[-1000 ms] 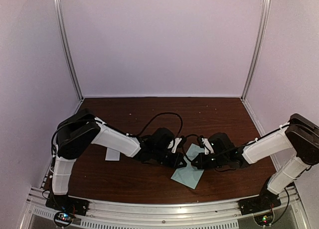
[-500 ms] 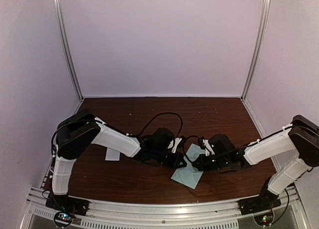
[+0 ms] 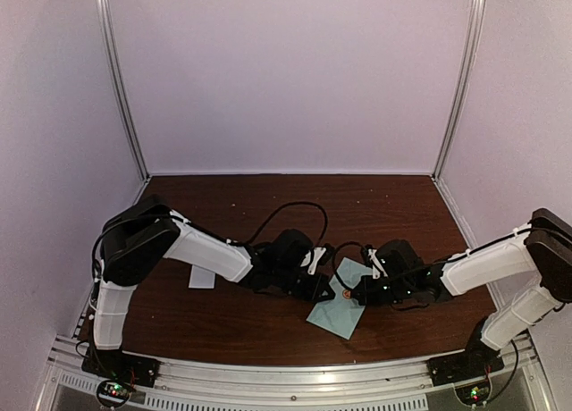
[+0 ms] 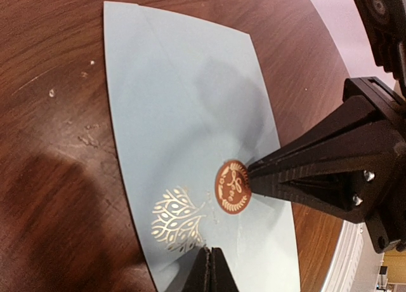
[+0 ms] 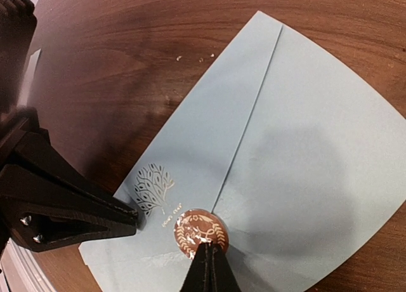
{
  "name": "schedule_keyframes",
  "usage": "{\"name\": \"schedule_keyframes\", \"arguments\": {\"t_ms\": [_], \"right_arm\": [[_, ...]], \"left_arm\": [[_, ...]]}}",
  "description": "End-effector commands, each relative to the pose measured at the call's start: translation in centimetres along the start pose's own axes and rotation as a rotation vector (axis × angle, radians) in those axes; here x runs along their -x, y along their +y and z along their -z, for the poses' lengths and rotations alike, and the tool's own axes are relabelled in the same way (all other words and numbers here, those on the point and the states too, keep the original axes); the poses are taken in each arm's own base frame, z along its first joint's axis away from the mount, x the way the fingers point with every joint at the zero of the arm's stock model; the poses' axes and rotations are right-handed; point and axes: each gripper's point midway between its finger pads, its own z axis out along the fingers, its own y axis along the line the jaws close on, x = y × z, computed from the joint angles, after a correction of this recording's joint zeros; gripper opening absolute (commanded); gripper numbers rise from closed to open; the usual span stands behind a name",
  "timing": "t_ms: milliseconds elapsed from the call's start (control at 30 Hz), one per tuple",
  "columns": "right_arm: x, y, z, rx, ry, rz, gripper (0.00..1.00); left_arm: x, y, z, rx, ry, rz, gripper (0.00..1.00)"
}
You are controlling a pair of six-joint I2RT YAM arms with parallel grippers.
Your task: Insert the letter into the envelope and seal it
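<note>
Change: my right hand (image 4: 254,172) has backed off a touch toward its own side. In the top view the round seal (image 4: 231,187) now shows as a small reddish dot between my two hands, where they covered it a moment ago. The envelope (image 4: 184,114) itself has not shifted.

My read: the seal is on and the flap is down, so the sealing step looks nearly done. What's left is a last press, then lifting both hands clear. I see no letter outside, so it is presumably inside already.

Hands:
- Right hand is clenched, with nothing between the fingers. Its tip is at the seal's edge, touching or just about.
- Left hand (image 5: 130,217) is also clenched and empty. Its tip is down on the paper just beside the gold tree emblem (image 5: 152,181), pinning the envelope.

Where: the envelope lies flat on the worktop (image 3: 268,205), in the near middle between the two arms, with the flap side up.

Axis: in the top view the long axis runs from near-left to far-right, more near-far than sideways, so it sits skewed to the worktop's edge.

Pointing:
- A straight flap edge runs from a far corner down to the seal.
- The emblem sits on my left hand's side of that edge.
- So I take it the flap folds from the long edge on my left, with its tip pointing toward my right hand — right under the seal. The near flap edge is faint, so I'm not fully sure.
</note>
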Motion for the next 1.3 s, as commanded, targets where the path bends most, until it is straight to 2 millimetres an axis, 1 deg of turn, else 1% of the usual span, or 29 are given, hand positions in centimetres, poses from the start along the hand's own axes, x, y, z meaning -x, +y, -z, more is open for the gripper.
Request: {"name": "schedule_keyframes", "arguments": {"t_ms": [0,100,167,200,300,367,400,433,467,500,533,633,733,800,900,933,1000,1033,1067,1100,1133,1167,1200,1267], "right_arm": [[-1.5,-2.6,0.3,-0.1,0.044,-0.012,0.0],[-0.9,-1.9,0.9,-0.079,0.024,-0.003,0.0],[-0.3,-1.1,1.7,-0.049,0.007,0.009,0.0],[0.1,-0.5,2.2,-0.028,-0.009,0.013,0.06],[1.8,1.2,3.9,0.029,-0.069,0.034,0.33],[3.1,1.9,5.3,0.034,-0.112,0.047,0.54],[3.8,2.0,5.8,0.026,-0.137,0.051,0.64],[4.6,2.2,6.2,0.016,-0.156,0.058,0.73],[5.3,2.5,6.6,0.012,-0.176,0.068,0.81],[6.3,2.9,6.9,0.012,-0.198,0.08,0.87],[7.0,3.2,7.1,0.009,-0.214,0.089,0.92],[9.2,3.9,6.8,-0.003,-0.244,0.126,0.99],[11.5,3.8,6.0,-0.027,-0.277,0.154,1.0],[13.1,3.0,5.4,-0.047,-0.295,0.153,1.0],[15.7,0.7,4.9,-0.073,-0.331,0.133,1.0],[16.6,-0.4,5.0,-0.087,-0.344,0.119,1.0],[18.1,-2.9,5.4,-0.12,-0.361,0.088,1.0],[18.8,-4.1,5.9,-0.136,-0.373,0.072,1.0],[19.7,-6.1,6.8,-0.164,-0.396,0.042,1.0],[20.3,-7.5,7.7,-0.185,-0.416,0.026,1.0],[20.6,-9.1,8.6,-0.21,-0.437,0.01,1.0],[21.3,-10.5,10.0,-0.237,-0.471,-0.008,1.0],[21.6,-12.0,11.2,-0.26,-0.499,-0.029,1.0],[21.9,-14.7,13.6,-0.294,-0.557,-0.075,1.0]], "left_arm": [[-0.6,1.0,-0.6,0.035,0.009,-0.006,0.0],[0.7,0.3,-0.1,0.032,-0.029,-0.022,0.0],[2.4,-0.6,0.9,0.037,-0.083,-0.052,0.0],[3.5,-1.1,1.5,0.044,-0.118,-0.07,0.02],[6.7,-3.1,4.5,0.057,-0.239,-0.127,0.23],[8.5,-3.6,6.8,0.098,-0.324,-0.154,0.41],[9.2,-3.5,7.9,0.128,-0.36,-0.16,0.53],[9.6,-3.2,8.8,0.157,-0.386,-0.161,0.62],[9.9,-2.7,9.7,0.179,-0.406,-0.161,0.68],[10.5,-2.1,10.7,0.21,-0.433,-0.16,0.73],[10.8,-1.3,11.2,0.235,-0.439,-0.157,0.76],[12.0,1.5,12.6,0.3,-0.433,-0.131,0.79],[13.7,4.0,15.1,0.349,-0.478,-0.133,0.79],[14.8,6.0,16.8,0.357,-0.501,-0.128,0.79],[15.8,10.4,19.8,0.405,-0.53,-0.1,0.79],[16.0,11.9,21.1,0.444,-0.545,-0.094,0.79],[16.0,15.3,24.5,0.543,-0.591,-0.065,0.79],[15.9,16.9,26.4,0.587,-0.619,-0.045,0.79],[15.6,19.1,29.1,0.633,-0.658,-0.01,0.79],[15.0,19.9,30.7,0.65,-0.68,0.006,0.79],[14.6,21.7,34.1,0.692,-0.735,0.043,0.79],[13.4,23.4,36.3,0.729,-0.761,0.079,0.79],[12.8,23.9,39.4,0.761,-0.818,0.099,0.79],[10.3,25.4,44.2,0.833,-0.899,0.15,0.8]]}}
